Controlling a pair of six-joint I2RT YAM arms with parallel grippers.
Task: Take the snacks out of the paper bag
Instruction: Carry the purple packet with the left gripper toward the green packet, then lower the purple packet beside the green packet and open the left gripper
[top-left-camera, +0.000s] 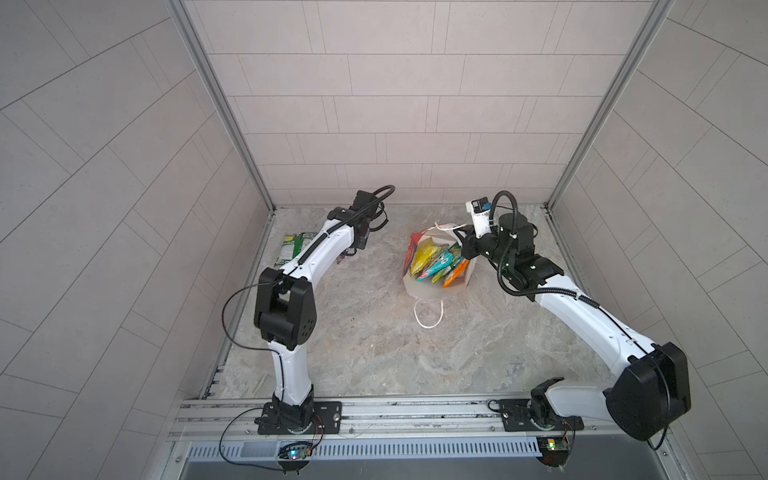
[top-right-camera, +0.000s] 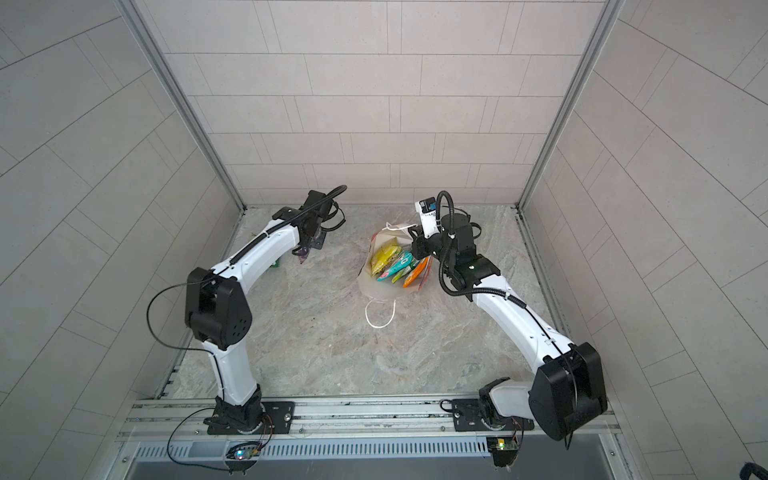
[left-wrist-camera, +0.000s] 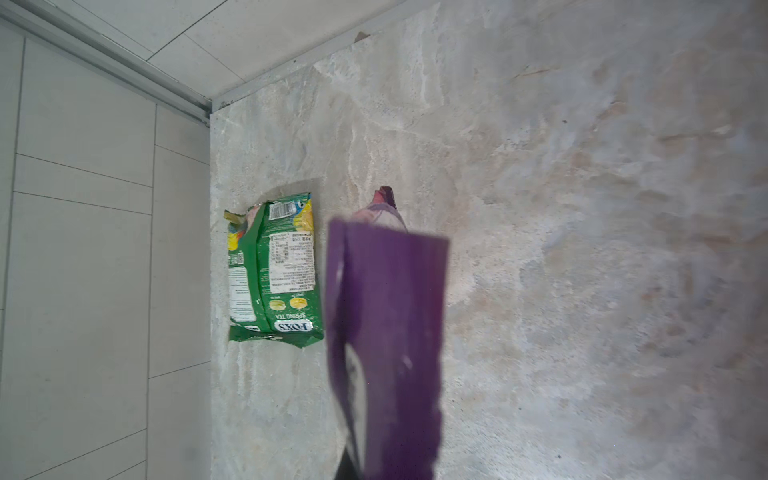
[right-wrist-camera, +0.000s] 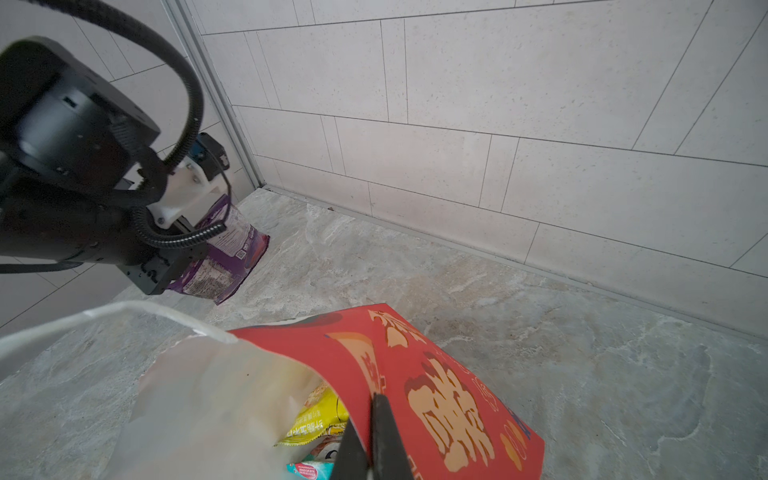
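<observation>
**Set the purple one down softly**

My left gripper (right-wrist-camera: 174, 266) squeezes the purple packet (left-wrist-camera: 386, 332), well away from the paper bag (right-wrist-camera: 436, 374). I should lower it flat, then let go. My right gripper (right-wrist-camera: 374, 449) pinches the bag's red wall; more snacks (top-left-camera: 436, 259) sit inside.

Enclosure: pale grey tiled wall panels (top-left-camera: 395, 104) at 9, 12, 3 o'clock; marbled grey-beige stone-look floor (top-left-camera: 374, 332); silver aluminium rail (top-left-camera: 415, 409) at 6 (even, diffuse light).

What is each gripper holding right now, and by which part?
Left gripper: shut on the flat glossy purple snack packet, gripped at one end. Right gripper: shut on the red paper gift bag, pinching its wall at the rim.
</observation>
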